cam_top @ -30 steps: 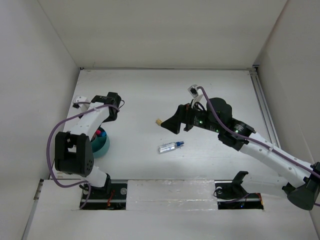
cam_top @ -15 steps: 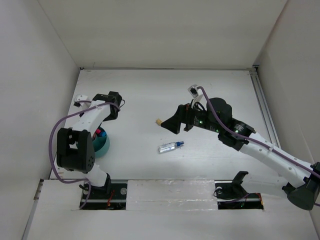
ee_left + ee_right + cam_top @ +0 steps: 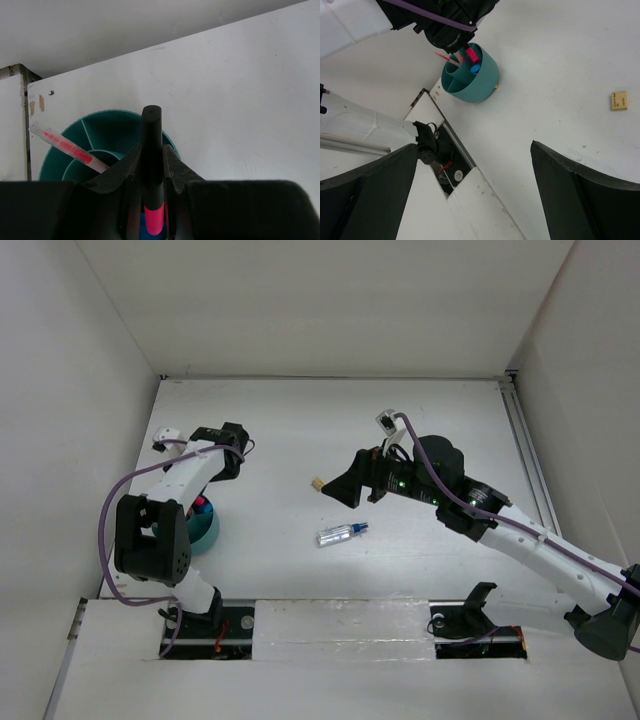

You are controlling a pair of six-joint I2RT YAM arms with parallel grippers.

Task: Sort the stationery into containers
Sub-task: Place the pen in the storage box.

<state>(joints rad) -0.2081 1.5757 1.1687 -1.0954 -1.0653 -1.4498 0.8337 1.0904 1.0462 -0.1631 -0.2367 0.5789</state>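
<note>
A white table (image 3: pixel 300 420) fills the middle of the top view, boxed in by plain white walls: a back wall (image 3: pixel 330 300) across the top of the frame, a left wall (image 3: pixel 60 440) and a right wall (image 3: pixel 600 390). A metal rail (image 3: pixel 525 455) runs down the table's right edge from the upper right corner. Across the bottom lies a white board (image 3: pixel 340 625) with a dark cut-out (image 3: pixel 235 632) at lower left. In the left wrist view, brownish marks (image 3: pixel 41 103) sit on a white surface at the far left
</note>
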